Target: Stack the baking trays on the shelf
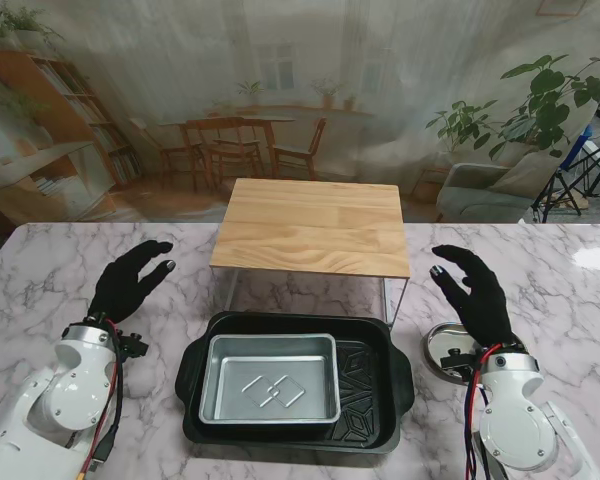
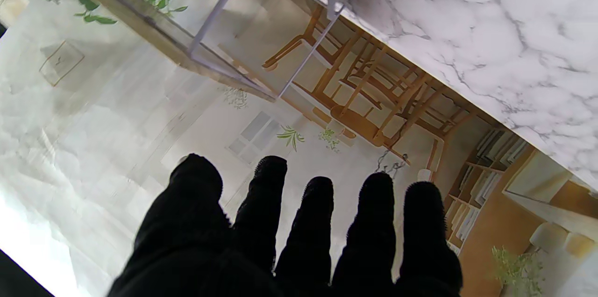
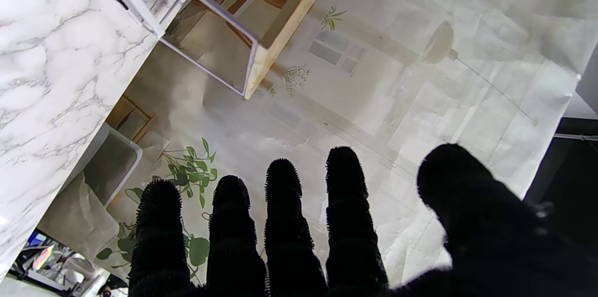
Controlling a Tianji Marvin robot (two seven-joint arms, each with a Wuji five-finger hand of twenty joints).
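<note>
A silver baking tray lies inside a larger black tray on the marble table, nearer to me than the shelf. The shelf has a light wooden top on thin metal legs. My left hand hovers open to the left of the trays, fingers spread, holding nothing. My right hand stands open to the right of the trays, beside the shelf's leg. In the left wrist view my left hand points past the shelf frame; in the right wrist view my right hand faces the shelf corner.
A small round metal dish lies on the table just under my right wrist. A printed backdrop of a room hangs behind the table's far edge. Marble table surface shows on both sides.
</note>
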